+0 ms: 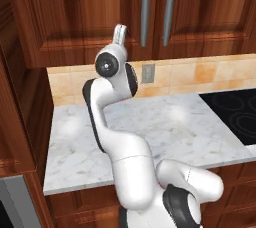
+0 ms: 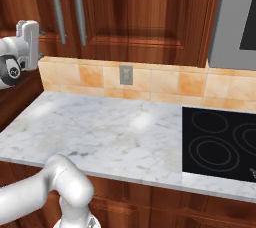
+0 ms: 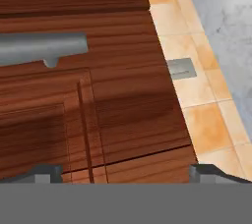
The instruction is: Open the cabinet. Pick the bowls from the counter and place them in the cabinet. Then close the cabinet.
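The cabinet (image 1: 100, 12) hangs over the counter (image 1: 170, 122) with both reddish-brown doors shut. Its two long silver handles (image 1: 145, 14) stand side by side at the doors' meeting edge. My gripper (image 1: 120, 33) is raised in front of the left door's lower rail, just left of the handles, and also appears at the left edge of the right base view (image 2: 29, 39). In the hand view the gripper (image 3: 126, 176) is open, its fingertips (image 3: 45, 173) far apart with nothing between them, facing the door panel below one handle (image 3: 42, 48). The bowls are out of view.
A black stovetop (image 1: 235, 112) is set into the counter's right end. A grey outlet plate (image 1: 147, 73) sits on the tan tile backsplash. A grey appliance (image 2: 240, 17) hangs above the stove. A wooden side wall (image 1: 20, 122) closes the counter's left end.
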Controlling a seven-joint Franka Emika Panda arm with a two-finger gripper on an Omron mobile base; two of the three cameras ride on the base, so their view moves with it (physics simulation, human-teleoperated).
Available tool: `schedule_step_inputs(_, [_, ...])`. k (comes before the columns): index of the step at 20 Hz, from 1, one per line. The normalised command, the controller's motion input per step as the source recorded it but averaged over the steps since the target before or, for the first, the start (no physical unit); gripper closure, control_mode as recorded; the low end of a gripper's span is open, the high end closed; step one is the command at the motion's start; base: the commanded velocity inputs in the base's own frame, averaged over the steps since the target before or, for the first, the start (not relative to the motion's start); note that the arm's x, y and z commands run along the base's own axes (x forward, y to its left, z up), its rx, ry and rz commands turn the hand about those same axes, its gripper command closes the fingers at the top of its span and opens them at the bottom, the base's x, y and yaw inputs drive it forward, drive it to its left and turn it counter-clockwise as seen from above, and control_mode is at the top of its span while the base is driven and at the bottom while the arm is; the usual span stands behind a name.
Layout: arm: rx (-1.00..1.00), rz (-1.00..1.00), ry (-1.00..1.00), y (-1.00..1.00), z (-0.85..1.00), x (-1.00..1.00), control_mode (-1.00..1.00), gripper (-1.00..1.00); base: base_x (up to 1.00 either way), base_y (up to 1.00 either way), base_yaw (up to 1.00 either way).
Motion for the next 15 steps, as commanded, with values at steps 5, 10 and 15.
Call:
schedule_step_inputs(5, [0.28,0.02,-0.15,-0.24,-0.82,1.00,-1.00,-1.00,0.00,0.00,0.00])
schedule_step_inputs(10, [0.38,0.01,0.02,-0.16,-0.17,1.00,-1.00,-1.00,0.00,0.00,0.00])
schedule_step_inputs(15, [0.33,0.00,0.53,-0.31,0.12,1.00,-1.00,-1.00,0.00,0.00,0.00])
